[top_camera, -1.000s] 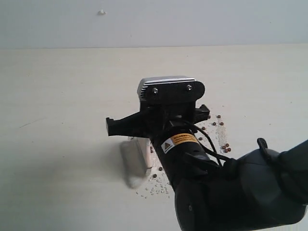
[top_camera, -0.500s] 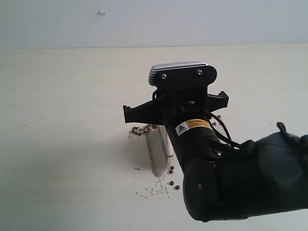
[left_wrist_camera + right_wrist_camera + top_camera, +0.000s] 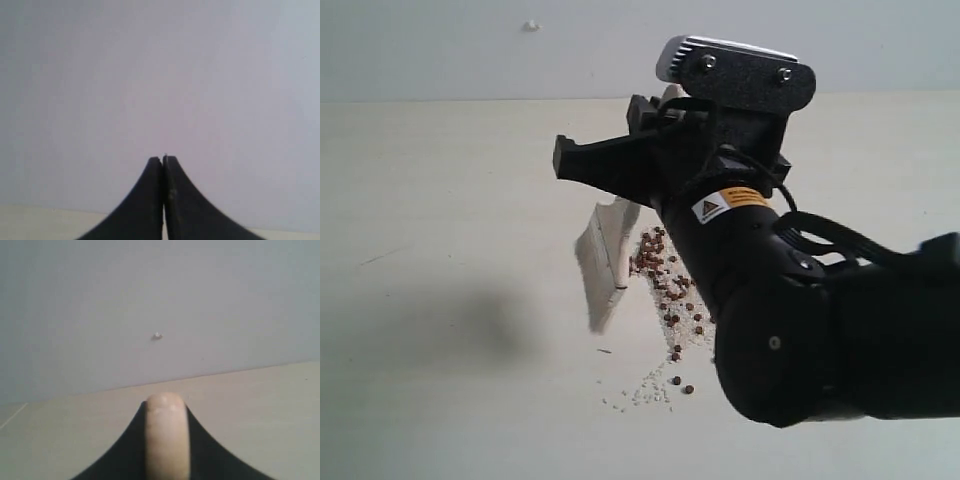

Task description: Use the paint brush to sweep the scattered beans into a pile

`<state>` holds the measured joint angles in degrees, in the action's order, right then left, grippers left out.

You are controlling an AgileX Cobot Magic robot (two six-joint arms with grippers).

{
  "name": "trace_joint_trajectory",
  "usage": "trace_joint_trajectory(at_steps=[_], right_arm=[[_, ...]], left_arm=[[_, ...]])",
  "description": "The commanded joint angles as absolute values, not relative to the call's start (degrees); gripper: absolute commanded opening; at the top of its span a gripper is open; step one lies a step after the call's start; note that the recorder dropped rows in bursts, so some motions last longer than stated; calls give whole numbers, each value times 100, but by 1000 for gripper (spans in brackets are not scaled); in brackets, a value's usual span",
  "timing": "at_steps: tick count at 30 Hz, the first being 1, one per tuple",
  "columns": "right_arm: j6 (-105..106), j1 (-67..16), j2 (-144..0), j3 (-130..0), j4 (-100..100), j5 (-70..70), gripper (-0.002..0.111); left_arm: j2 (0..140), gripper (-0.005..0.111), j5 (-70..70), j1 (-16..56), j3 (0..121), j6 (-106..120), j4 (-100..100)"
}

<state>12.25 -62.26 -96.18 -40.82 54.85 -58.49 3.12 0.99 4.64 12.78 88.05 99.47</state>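
Observation:
My right gripper (image 3: pixel 650 135) hangs over the middle of the table, shut on the paint brush's cream handle (image 3: pixel 166 440). In the right wrist view that gripper (image 3: pixel 166 410) shows the handle filling the gap between its black fingers. The brush head (image 3: pixel 605 258) hangs tilted below it, its lower edge well clear of the table. Just right of the head the beans (image 3: pixel 653 255) lie in a dense reddish-brown pile. A loose trail of beans (image 3: pixel 682 312) and white grains (image 3: pixel 645 392) runs from there toward the front. My left gripper (image 3: pixel 163 160) is shut on nothing and faces a blank wall; it is out of the exterior view.
The pale table (image 3: pixel 440 200) runs back to a grey wall (image 3: pixel 470 50) that carries a small white knob (image 3: pixel 531 25). My bulky right arm (image 3: pixel 800 330) covers the table's right front part. A faint scratch (image 3: pixel 380 256) marks the left side.
My right arm has risen with the brush, after pushing beans along. A bean cluster that was under the arm now lies gathered beside the brush head.

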Motion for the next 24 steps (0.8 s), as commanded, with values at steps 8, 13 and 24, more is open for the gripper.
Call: trace_joint_trajectory(at_steps=[8,13,24], right_arm=[[1664,-6133,-11130,-5247,6130,-5821,0],[3520,-6133,-11167,-5442,7399,-6138,0],[4487,-6133,-11089,-5467,7746,-6686,0]], left_arm=[[308,0,111,455,1257,8824,9995],[308,0,111,455,1257,8824,9995],[308,0,111,455,1257,8824,9995]])
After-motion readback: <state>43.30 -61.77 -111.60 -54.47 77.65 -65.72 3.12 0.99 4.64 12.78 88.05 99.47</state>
